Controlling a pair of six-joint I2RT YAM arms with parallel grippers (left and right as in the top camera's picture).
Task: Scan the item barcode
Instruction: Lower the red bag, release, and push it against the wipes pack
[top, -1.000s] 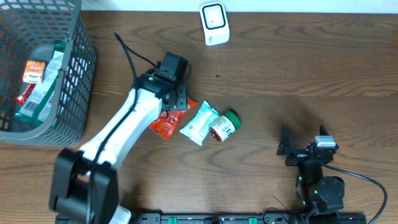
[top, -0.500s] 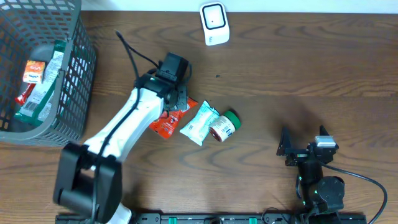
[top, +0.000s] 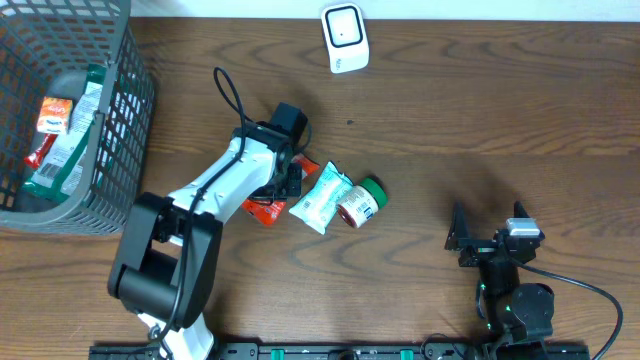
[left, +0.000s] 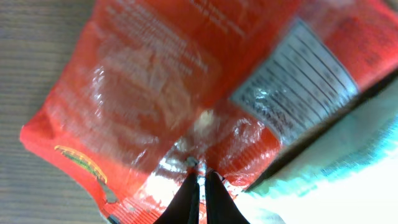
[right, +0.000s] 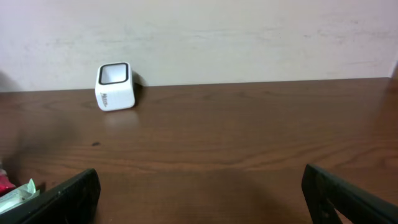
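Note:
A red snack packet (top: 262, 207) lies on the wooden table left of centre, partly under my left arm. My left gripper (top: 283, 186) is down on it. In the left wrist view the packet (left: 143, 81) fills the frame, and the gripper (left: 201, 177) is shut, its tips against the shiny film. A white printed label (left: 298, 81) shows on the packet; I cannot make out a barcode. The white scanner (top: 344, 38) stands at the table's far edge, also in the right wrist view (right: 115, 86). My right gripper (top: 487, 232) rests open at the lower right, holding nothing (right: 199, 186).
A white and teal packet (top: 320, 197) and a small jar with a green lid (top: 361, 201) lie just right of the red packet. A grey wire basket (top: 130, 120) with several snack packets stands at the far left.
My left gripper has closed and come down onto the red packet, and the wrist has turned and shifted slightly toward the table's near edge. The right arm has not moved.

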